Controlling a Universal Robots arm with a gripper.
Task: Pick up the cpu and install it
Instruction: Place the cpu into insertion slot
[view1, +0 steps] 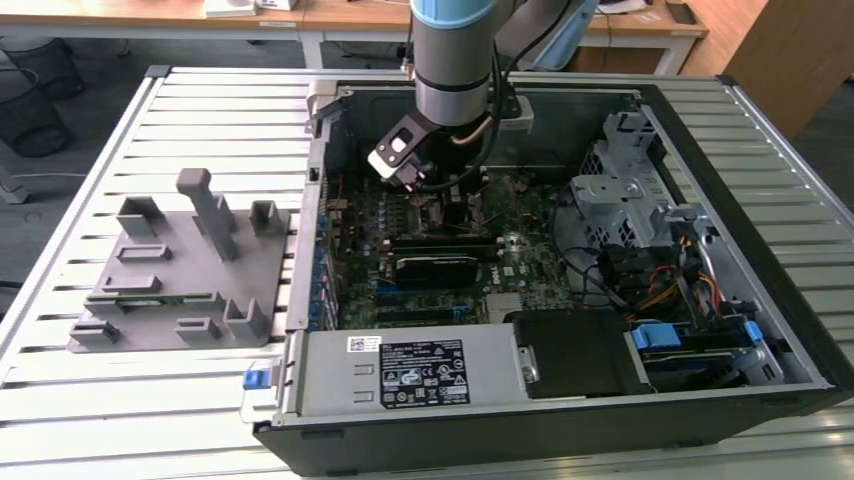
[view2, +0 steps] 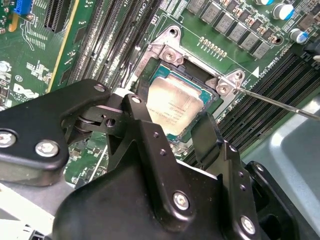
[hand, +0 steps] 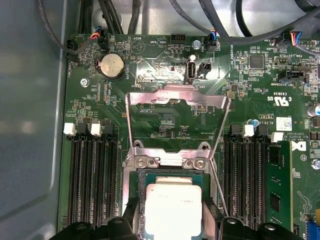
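Observation:
The cpu (view2: 175, 102) is a small square chip with a silvery top and a pale green rim. It lies within the black socket frame (view2: 170, 50) on the motherboard, level with it. My gripper (view2: 168, 112) reaches down into the open computer case (view1: 747, 110), and its black fingers (view2: 134, 102) stand open on two opposite sides of the chip. In the first wrist view the cpu (hand: 172, 210) sits between the same fingers (hand: 212, 212). The metal load plate (hand: 177, 97) stands tipped up and open behind the socket. The wire lever (view2: 280, 102) sticks out to one side.
Memory slots flank the socket, one holding a green memory strip (hand: 277, 185). A grey holder (view1: 180, 270) stands on the slatted table at the exterior view's left. Inside the case are a power supply (view1: 414, 370), a drive cage (view1: 627, 170) and loose cables (view1: 667, 290).

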